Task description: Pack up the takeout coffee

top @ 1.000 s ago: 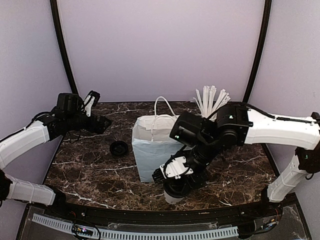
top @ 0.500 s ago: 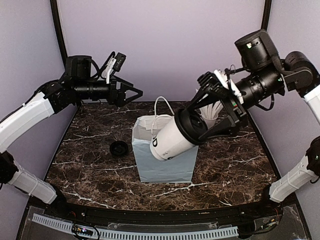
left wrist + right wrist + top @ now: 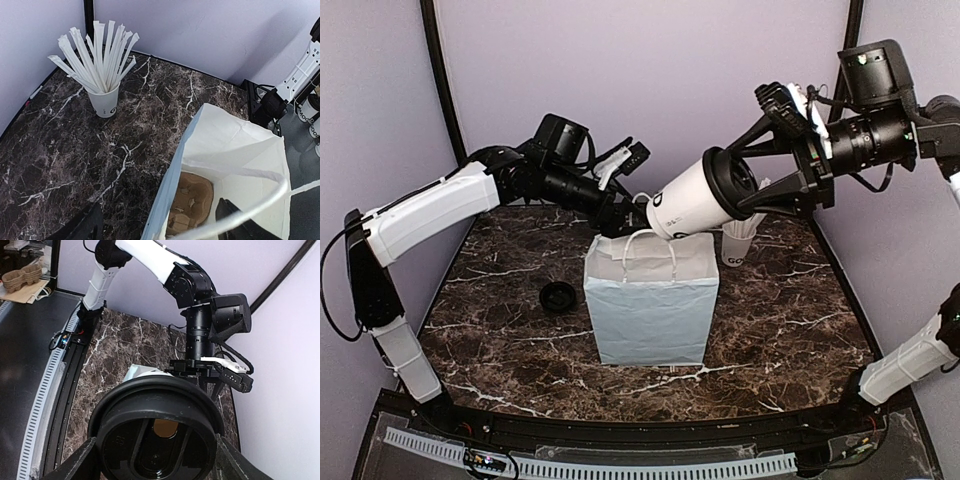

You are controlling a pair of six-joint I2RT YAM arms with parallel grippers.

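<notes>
The takeout coffee [image 3: 688, 200], a white cup with dark letters and a black lid [image 3: 157, 440], lies tilted on its side in the air above the white paper bag [image 3: 650, 310]. My right gripper [image 3: 732, 185] is shut on the lid end of the cup, one finger [image 3: 80, 462] on each side. My left gripper [image 3: 628, 205] is open at the bag's back left rim. In the left wrist view it [image 3: 160, 225] straddles the bag wall [image 3: 172, 185], one finger [image 3: 235, 222] inside and one outside. A brown pulp carrier [image 3: 192, 200] lies on the bag's floor.
A white cup of long white sticks [image 3: 105, 100] stands behind the bag at the back right; it also shows in the top view [image 3: 738, 245]. A loose black lid [image 3: 558, 296] lies on the marble table [image 3: 790, 320] left of the bag. The bag's handles stand up.
My right gripper has lifted the coffee up and back, from in front of the bag to above it. My left arm has swung right and up to the bag's rim.
</notes>
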